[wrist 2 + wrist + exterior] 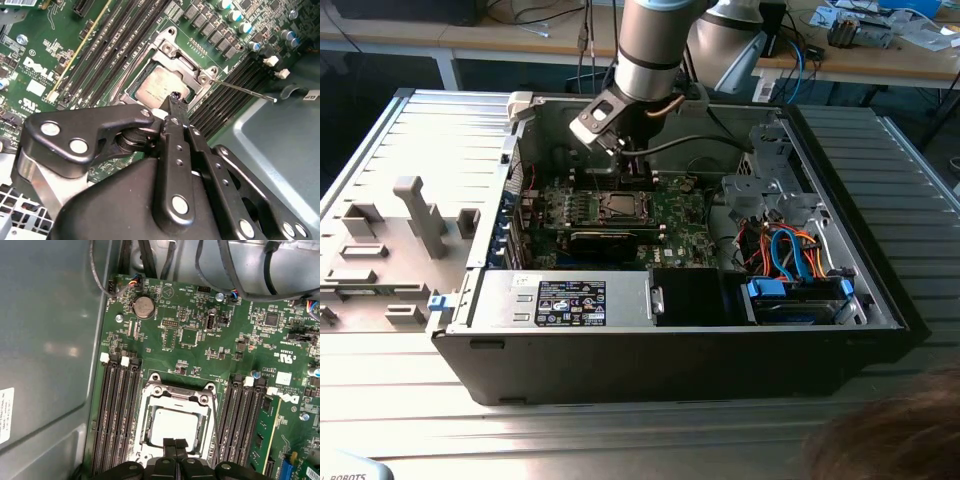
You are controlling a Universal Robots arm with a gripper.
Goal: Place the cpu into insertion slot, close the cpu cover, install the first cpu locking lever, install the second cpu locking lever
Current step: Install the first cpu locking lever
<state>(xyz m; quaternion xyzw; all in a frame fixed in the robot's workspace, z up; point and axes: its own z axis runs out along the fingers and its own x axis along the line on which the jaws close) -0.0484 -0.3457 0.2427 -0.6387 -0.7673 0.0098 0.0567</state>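
Green motherboard [165, 355], ref. first wrist view: where's the cpu? (T1)

Cpu [175, 426] is seated flat in the insertion slot [603, 207], pale metal top up. In the exterior view the slot sits approx. at frame centre, inside the open computer case [670, 350]. (T2)

Cpu cover pos.? (T1)

Cpu cover [148, 412] lies down over the slot. The cpu top shows through its square window. Long black memory slots [117, 415] flank the socket on both sides. (T2)

Lever cond.? (T1)

In the second wrist view, one thin lever rod [245, 91] w/ a pale tip angles out from the socket corner, across the memory slots and away from the cover. (T2)

Gripper state? (T1)

Gripper [175, 442] is clenched: fingertips pressed together, nothing between them. The tip is directly over the cpu's edge, at the rim of the cover window. Contact w/ cpu or cover: cannot tell. In the exterior view the arm [650, 50] stands at upper centre of frame, w/ its wrist inside the case above the board. (T2)
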